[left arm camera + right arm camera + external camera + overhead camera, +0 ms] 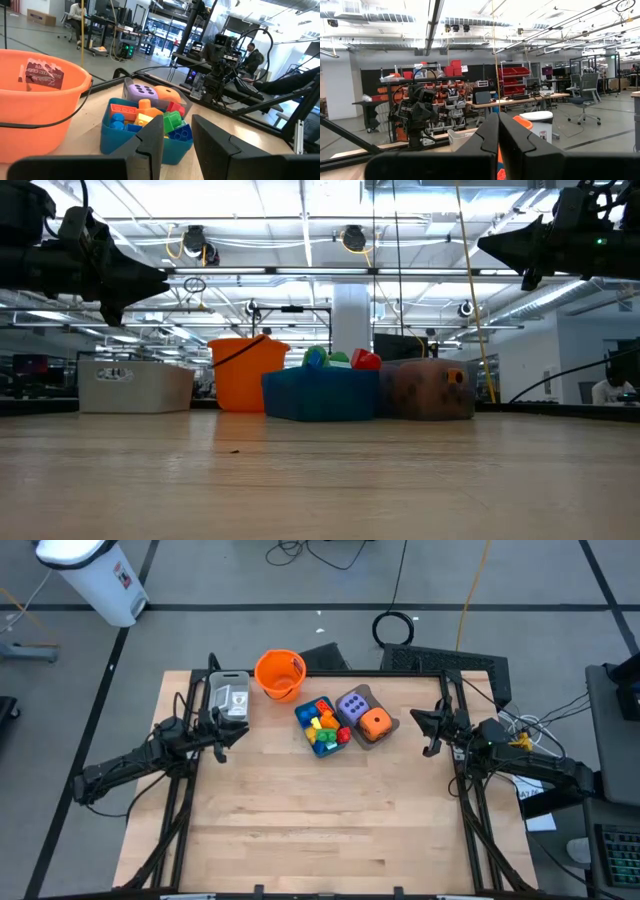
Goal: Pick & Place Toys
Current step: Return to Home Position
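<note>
Several bright plastic bricks (322,724) lie heaped in a teal tray (333,747) at the table's far middle. Beside it, a brown tray (392,726) holds the purple die (353,705) and the orange die (375,724). White cards (232,698) lie in a grey tray (229,680) at the far left. My left gripper (240,737) hovers level at the table's left edge, fingers a little apart, nothing between them; its wrist view faces the bricks (150,117) and dice (141,91). My right gripper (425,730) hangs shut at the right edge, tipped slightly up, above the table.
An orange bucket (280,673) stands at the far edge between the grey tray and the teal tray. The near half of the wooden table (320,830) lies bare. Black frame rails run along both sides. People sit at desks in the room beyond.
</note>
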Robot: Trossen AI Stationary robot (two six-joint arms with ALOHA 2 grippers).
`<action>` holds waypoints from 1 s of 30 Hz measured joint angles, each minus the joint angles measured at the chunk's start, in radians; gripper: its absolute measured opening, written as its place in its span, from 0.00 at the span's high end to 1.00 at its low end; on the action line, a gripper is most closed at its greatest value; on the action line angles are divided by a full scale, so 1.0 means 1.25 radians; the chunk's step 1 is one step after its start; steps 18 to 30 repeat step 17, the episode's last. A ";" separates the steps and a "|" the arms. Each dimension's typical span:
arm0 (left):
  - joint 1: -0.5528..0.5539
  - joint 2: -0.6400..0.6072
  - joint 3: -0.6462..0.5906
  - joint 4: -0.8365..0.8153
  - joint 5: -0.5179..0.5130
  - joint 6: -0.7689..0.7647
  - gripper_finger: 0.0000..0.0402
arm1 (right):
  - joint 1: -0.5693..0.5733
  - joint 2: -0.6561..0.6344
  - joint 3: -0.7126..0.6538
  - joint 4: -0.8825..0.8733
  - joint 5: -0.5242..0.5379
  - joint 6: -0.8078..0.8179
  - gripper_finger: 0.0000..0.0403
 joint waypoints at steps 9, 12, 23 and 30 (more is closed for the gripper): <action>0.000 0.000 0.000 0.000 0.000 0.000 0.74 | 0.000 0.000 0.000 0.000 0.000 0.000 0.99; 0.000 0.000 0.000 0.000 0.000 0.000 0.74 | 0.000 0.000 0.000 0.000 0.000 0.000 0.99; 0.000 0.000 0.000 0.000 0.000 0.000 0.74 | 0.000 0.000 0.000 0.000 0.000 0.000 0.99; 0.000 0.000 0.000 0.000 0.000 0.000 0.74 | 0.000 0.000 0.000 0.000 0.000 0.000 0.99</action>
